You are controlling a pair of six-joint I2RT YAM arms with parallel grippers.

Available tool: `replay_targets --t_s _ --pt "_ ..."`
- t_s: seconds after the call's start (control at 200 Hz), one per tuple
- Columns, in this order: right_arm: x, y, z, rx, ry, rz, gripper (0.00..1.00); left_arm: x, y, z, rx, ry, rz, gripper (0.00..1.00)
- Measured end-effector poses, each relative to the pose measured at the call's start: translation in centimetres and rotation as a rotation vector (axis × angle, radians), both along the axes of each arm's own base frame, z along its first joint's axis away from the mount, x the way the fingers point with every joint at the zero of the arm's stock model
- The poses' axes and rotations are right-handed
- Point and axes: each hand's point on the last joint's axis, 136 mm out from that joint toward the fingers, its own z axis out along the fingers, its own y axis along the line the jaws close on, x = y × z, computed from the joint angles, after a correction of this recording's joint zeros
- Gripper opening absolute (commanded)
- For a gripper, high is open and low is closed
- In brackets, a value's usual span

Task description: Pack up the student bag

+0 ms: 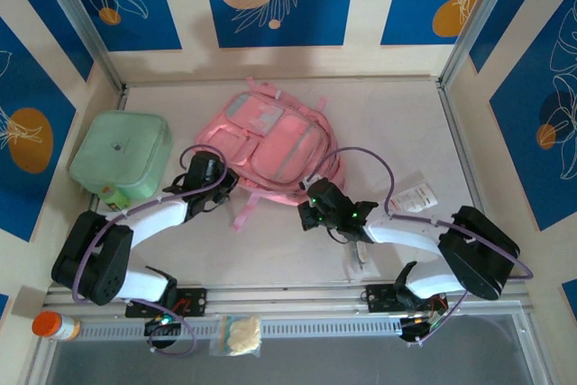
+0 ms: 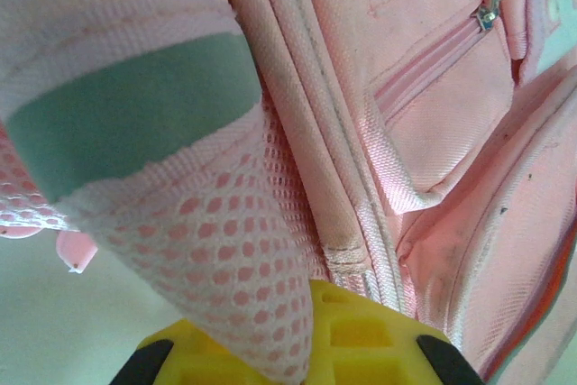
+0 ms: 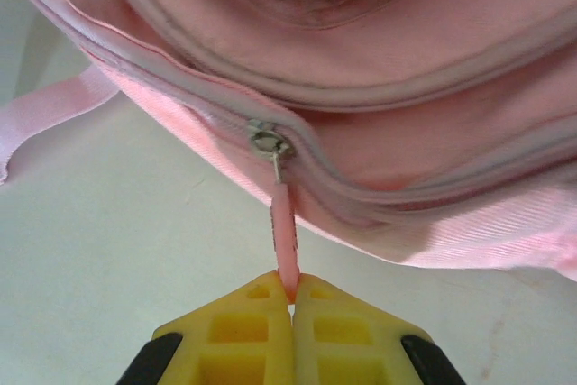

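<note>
Your student bag [image 1: 275, 146] lies flat, front side up, in the middle of the table [image 1: 397, 123], with the mint-green soft case [image 1: 122, 155] just beside it on the left.

It's all pink woven fabric: stacked front pockets, grey-silver trim and pink straps trailing off the near edge. Expect it to handle soft and floppy. It looks light and slack, so it will probably fold or drag rather than lift as one piece.

Your right gripper [image 3: 290, 290] has its jaws pressed together on the thin pink zipper pull [image 3: 286, 223], which hangs from the metal zipper slider [image 3: 268, 142] on the bag's near edge. That's a good handle, but the tab is narrow and smooth, so pull along the zipper line or it may slip out.

Your left gripper [image 2: 302, 326] is closed at the bag's left side. The mesh side pocket [image 2: 243, 250], with its green elastic band, runs down between the yellow fingers, so it looks pinched there. Mesh stretches, so that hold will probably give before it anchors. The zip should only run if the fabric is held taut against the pull — the seams and piping look like the firmest spots.
</note>
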Motion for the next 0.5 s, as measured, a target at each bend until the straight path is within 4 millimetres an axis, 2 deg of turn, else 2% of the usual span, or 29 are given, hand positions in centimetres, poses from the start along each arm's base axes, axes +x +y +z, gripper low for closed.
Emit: replay_targets --t_s 0.12,0.28,0.5 --pt "0.5 0.8 -0.6 -0.015 0.023 0.030 0.00 0.0 0.0 -0.1 0.001 0.002 -0.001 0.00" --pt "1.5 1.2 -1.0 -0.020 0.040 0.032 0.17 -0.1 -0.1 -0.1 0.002 0.003 -0.003 0.00" --pt "2.7 1.6 -1.1 -0.022 0.053 0.016 0.24 -0.1 -0.1 -0.4 0.005 0.010 -0.005 0.00"
